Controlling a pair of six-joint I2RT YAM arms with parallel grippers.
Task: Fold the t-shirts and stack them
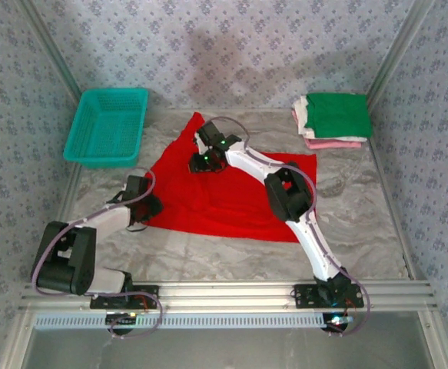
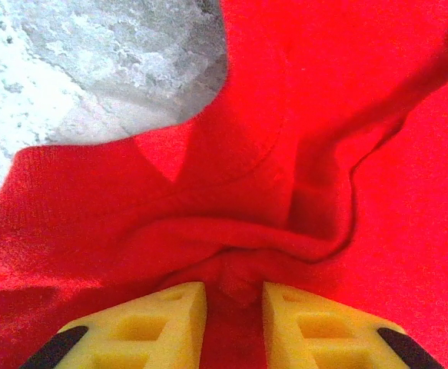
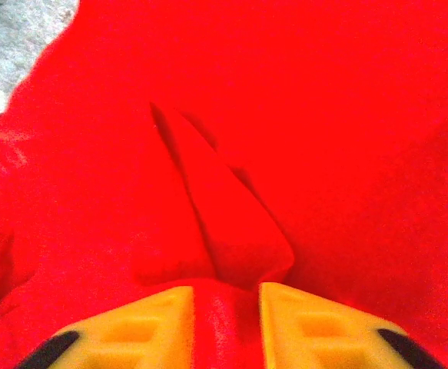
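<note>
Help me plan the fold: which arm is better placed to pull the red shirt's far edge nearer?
Right, likely: its jaws are closing on the red t-shirt at its far part; the left jaws hold the left side.

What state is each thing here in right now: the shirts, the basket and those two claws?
red shirt: spread out, not yet folded, bunched where pinched.
left gripper: shut on a bunch of the red shirt.
right gripper: closing on a fold of the red shirt.
green shirt: folded, top of the stack.
white shirt: folded, under the green.
pink shirt: folded, bottom of the stack.
basket: upright, empty.
</note>
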